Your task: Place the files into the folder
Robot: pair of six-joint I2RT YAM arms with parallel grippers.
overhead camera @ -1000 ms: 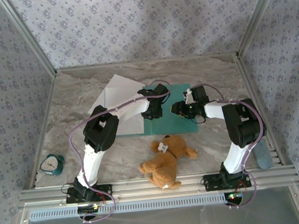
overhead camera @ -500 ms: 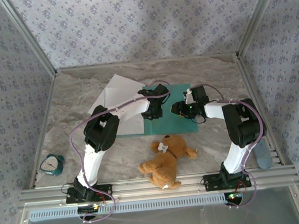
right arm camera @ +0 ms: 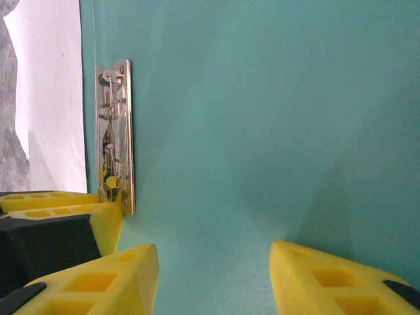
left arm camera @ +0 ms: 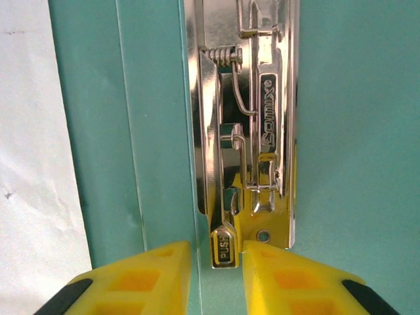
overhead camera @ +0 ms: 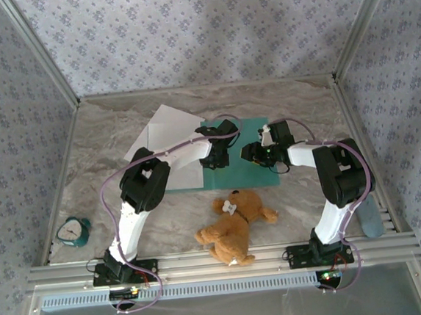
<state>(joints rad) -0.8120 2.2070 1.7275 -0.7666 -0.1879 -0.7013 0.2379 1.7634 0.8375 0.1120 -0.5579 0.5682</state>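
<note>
working the clip, entries as follows.
- left pincer point(left arm camera: 216, 275): low centre of the left wrist view. jaws narrow, nothing held, with a yellow fingertip point(left arm camera: 144, 275) on either side of the push tab point(left arm camera: 224, 248). whether a pad touches the tab i cannot tell.
- clip point(left arm camera: 252, 131): bright metal, running up the centre of that view along the spine.
- folder point(overhead camera: 260, 177): teal, open flat at the centre of the top view.
- files point(overhead camera: 167, 128): white sheets, upper left of centre in the top view, over the folder's open left half. not yet under the clip.
- right pincer point(right arm camera: 213, 275): bottom of the right wrist view. jaws middling wide, empty, over bare teal.

handling note, my judgement: the step is opening the clip. i should centre the tab between my left fingers and press squarely and lightly so the thin card does not skid. my right pincer can steady the right half if it shifts.

not legible:
- my left arm point(overhead camera: 177, 154) covers the clip and the sheets' inner edge in the top view.
- how many sheets there are is unsure.
- my finger bases are cut off by the lower frame edges.
- whether the clip's lever stands raised or flat i cannot tell.
</note>
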